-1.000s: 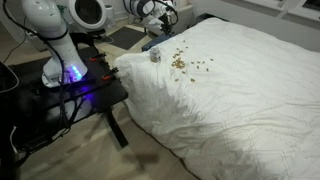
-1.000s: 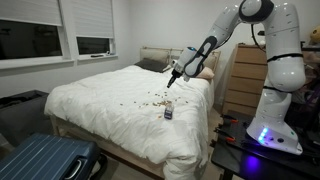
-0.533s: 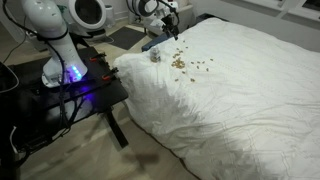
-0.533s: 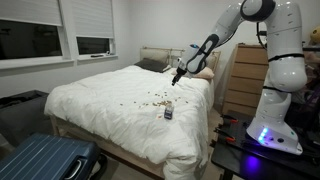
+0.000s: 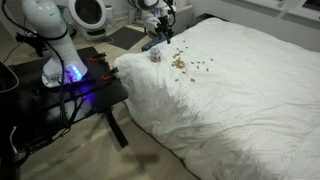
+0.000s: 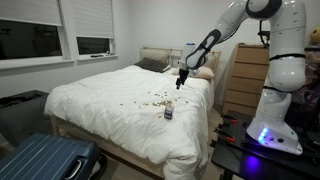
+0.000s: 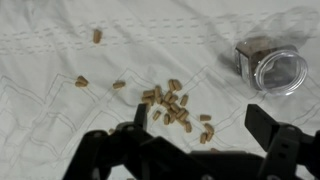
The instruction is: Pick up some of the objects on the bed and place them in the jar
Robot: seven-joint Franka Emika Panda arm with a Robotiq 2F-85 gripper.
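The bed (image 5: 240, 100) (image 6: 100, 110) has a rumpled white duvet. Small tan objects (image 5: 181, 63) (image 6: 152, 100) (image 7: 167, 102) lie scattered on it, with the thickest cluster near the jar. The jar (image 5: 155, 56) (image 6: 168, 113) (image 7: 272, 66) is small and clear, and stands on the duvet with a few tan bits showing through its wall. My gripper (image 5: 161, 24) (image 6: 181, 84) (image 7: 200, 122) hangs in the air above the scatter, beside the jar rather than over it. Its jaws stand wide open with nothing held between them. In the wrist view the dark fingers (image 7: 139, 113) frame the lower edge of the cluster.
The robot's base stands on a black table (image 5: 75, 90) next to the bed's edge. A blue suitcase (image 6: 45, 160) lies on the floor near the bed's foot. A wooden dresser (image 6: 243, 80) stands behind the arm, and pillows (image 6: 158, 63) lie at the headboard.
The jaws have opened from nearly shut to wide. The gripper has drifted a little toward the headboard, above the bed.
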